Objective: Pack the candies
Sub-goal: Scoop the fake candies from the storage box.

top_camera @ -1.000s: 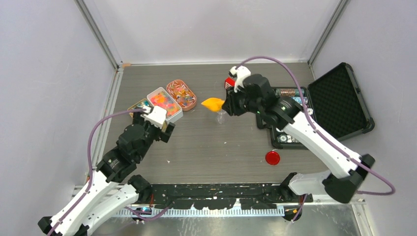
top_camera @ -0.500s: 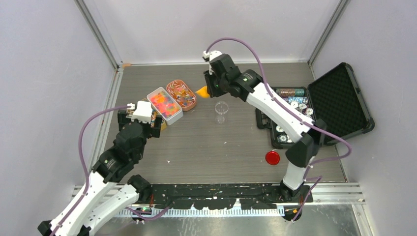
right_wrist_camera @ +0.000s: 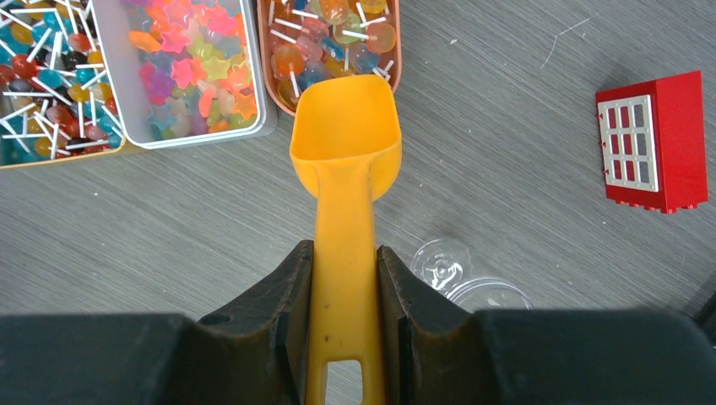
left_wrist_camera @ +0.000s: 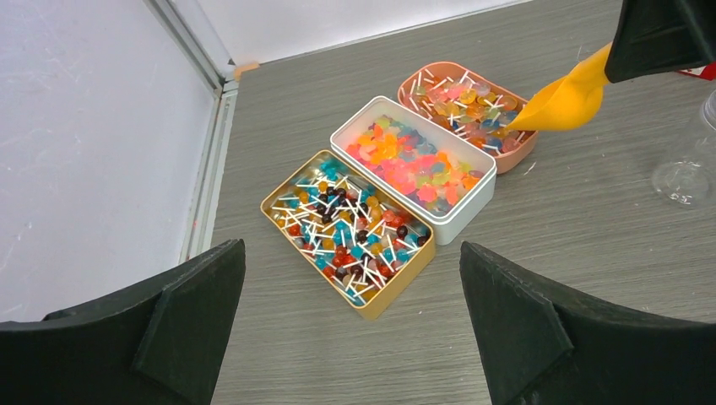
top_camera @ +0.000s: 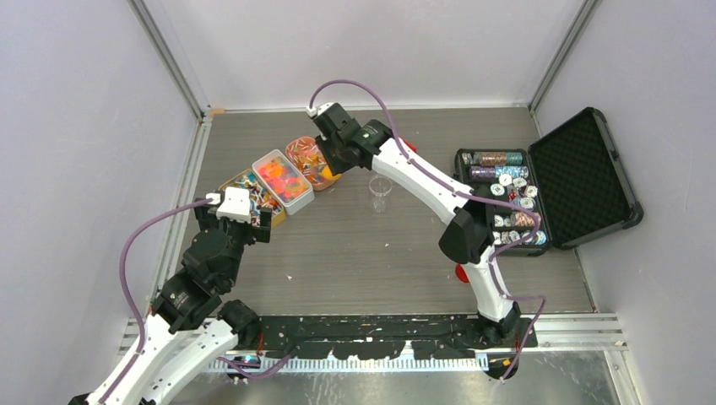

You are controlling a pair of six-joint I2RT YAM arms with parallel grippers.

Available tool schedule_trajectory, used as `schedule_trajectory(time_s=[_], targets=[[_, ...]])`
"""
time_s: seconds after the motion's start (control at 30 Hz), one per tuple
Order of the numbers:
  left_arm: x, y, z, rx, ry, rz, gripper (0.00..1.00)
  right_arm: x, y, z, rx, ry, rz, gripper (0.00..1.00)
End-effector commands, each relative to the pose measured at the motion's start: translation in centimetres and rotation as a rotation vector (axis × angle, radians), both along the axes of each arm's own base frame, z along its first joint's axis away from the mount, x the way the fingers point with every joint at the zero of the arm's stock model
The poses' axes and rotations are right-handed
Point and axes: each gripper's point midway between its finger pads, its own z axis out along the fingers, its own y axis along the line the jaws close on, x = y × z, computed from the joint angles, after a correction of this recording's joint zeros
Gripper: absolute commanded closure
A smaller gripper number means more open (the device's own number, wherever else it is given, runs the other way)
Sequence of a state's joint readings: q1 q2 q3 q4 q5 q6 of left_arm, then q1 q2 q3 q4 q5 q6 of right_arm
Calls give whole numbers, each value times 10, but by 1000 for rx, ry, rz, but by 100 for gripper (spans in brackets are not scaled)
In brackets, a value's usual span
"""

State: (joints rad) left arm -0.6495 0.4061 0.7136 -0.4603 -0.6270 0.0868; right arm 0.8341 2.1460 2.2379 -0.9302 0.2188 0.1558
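Observation:
The candies lie in three open tins at the back left. A gold tin (left_wrist_camera: pixel 350 228) holds small lollipops, a white tin (left_wrist_camera: pixel 414 164) holds bright gummies (top_camera: pixel 283 177), and a pink tin (left_wrist_camera: pixel 469 101) holds wrapped lollipops. My right gripper (right_wrist_camera: pixel 344 253) is shut on the handle of the yellow scoop (right_wrist_camera: pixel 346 143). The scoop's bowl is empty and sits over the near rim of the pink tin (right_wrist_camera: pixel 333 34). My left gripper (left_wrist_camera: pixel 350 278) is open and empty, just short of the gold tin's near corner.
A clear plastic cup (top_camera: pixel 381 192) stands right of the tins. A small red box (right_wrist_camera: pixel 654 152) lies beyond it. An open black case (top_camera: pixel 507 198) of poker chips is at the right. A red lid (top_camera: pixel 460 272) shows behind the right arm.
My right arm swung left with the scoop, from beside the cup to the pink tin. My left arm moved a little to the left.

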Motion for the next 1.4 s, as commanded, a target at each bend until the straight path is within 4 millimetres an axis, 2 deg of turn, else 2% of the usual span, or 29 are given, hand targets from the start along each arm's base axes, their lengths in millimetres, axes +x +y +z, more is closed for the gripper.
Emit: schedule_trajectory(time_s=[0.0, 0.37, 0.57, 0.97, 1.37], targets=[[2, -1, 13, -36, -54, -2, 0, 6, 3, 23, 10, -61, -16, 100], [1, 1, 13, -34, -60, 4, 0, 13, 9, -6, -65, -35, -18, 100], [0, 3, 14, -33, -63, 11, 0, 22, 21, -18, -46, -48, -13, 100], [-1, 5, 14, -30, -64, 20, 0, 34, 44, -24, 54, -96, 11, 100], [-1, 7, 15, -27, -68, 27, 0, 31, 40, -41, 64, -105, 3, 100]])
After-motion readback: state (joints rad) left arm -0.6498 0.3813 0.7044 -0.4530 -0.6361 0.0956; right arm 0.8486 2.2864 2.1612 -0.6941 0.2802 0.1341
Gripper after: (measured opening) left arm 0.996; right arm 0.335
